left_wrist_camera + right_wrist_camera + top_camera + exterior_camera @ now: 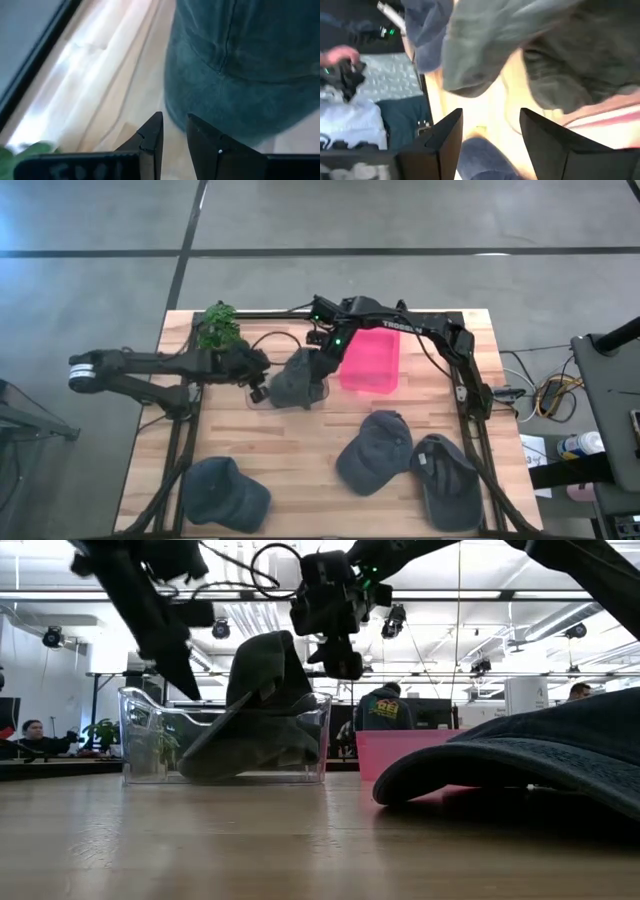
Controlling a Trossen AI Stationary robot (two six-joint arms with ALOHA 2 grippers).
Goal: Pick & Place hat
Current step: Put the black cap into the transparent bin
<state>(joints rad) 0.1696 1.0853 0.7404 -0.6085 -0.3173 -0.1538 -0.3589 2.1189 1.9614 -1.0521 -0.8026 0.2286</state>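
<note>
A dark grey hat [295, 380] sits in a clear bin [140, 735] at the table's middle. Its crown [262, 670] rises above the bin's rim and its lower part lies on the bin's floor. My right gripper [326, 358] hangs open just above the hat's right side [490, 45], with nothing between its fingers. My left gripper [258, 380] is at the bin's left side, above the rim [185, 670]. Its fingers [150, 137] stand a narrow gap apart, empty, and point down at the hat [240, 65].
A pink bin [370, 362] stands just right of the clear bin. Three more dark hats lie on the near half of the table: one near left [225, 492] and two near right [375, 450] [447, 480]. A green plant [220, 327] stands at the far left. People are in the room behind.
</note>
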